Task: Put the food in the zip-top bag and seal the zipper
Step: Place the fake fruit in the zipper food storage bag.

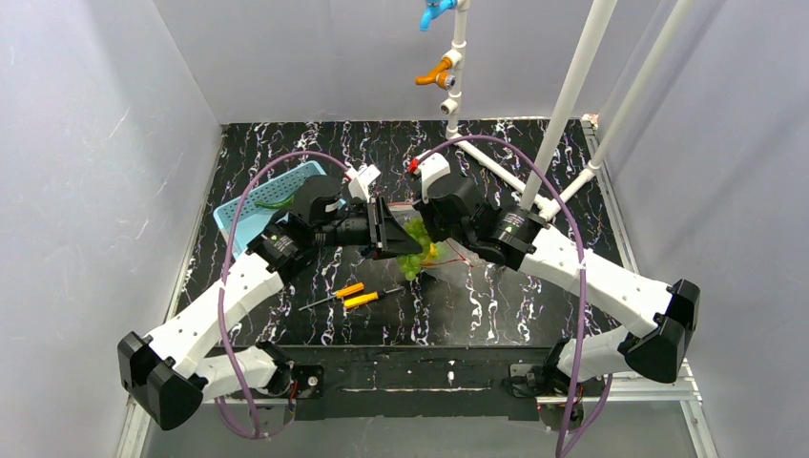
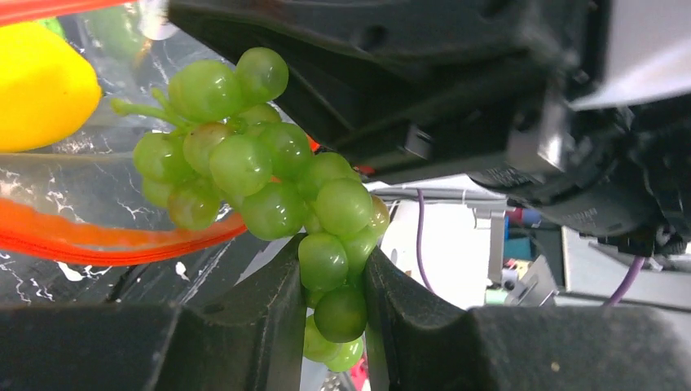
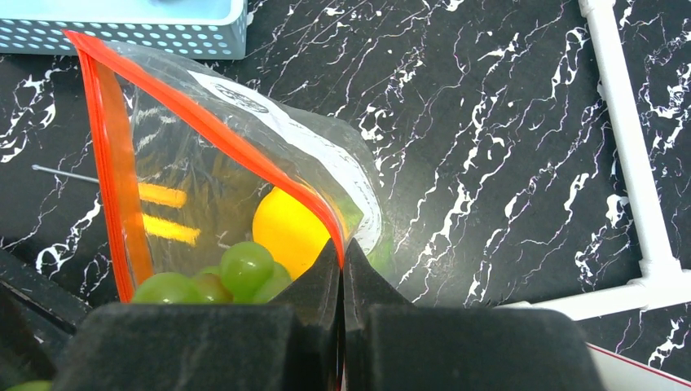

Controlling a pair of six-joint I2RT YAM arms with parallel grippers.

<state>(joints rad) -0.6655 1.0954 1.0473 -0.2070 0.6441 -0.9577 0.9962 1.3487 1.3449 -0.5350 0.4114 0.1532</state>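
My left gripper (image 2: 332,301) is shut on a bunch of light green grapes (image 2: 244,163) and holds it at the open mouth of the clear zip-top bag (image 3: 244,163). My right gripper (image 3: 342,252) is shut on the bag's red-orange zipper (image 3: 204,122) and holds that edge up. A yellow lemon (image 3: 289,228) lies inside the bag, and the grapes (image 3: 236,273) show beside it. In the top view both grippers (image 1: 396,239) (image 1: 425,229) meet over the grapes (image 1: 417,258) at the table's middle. A green piece (image 1: 277,202) lies in the basket.
A light blue perforated basket (image 1: 258,205) stands at the back left. Two orange-handled screwdrivers (image 1: 353,294) lie in front of the bag. A white pipe frame (image 1: 572,95) with taps rises at the back right, its base pipe on the table (image 3: 627,163).
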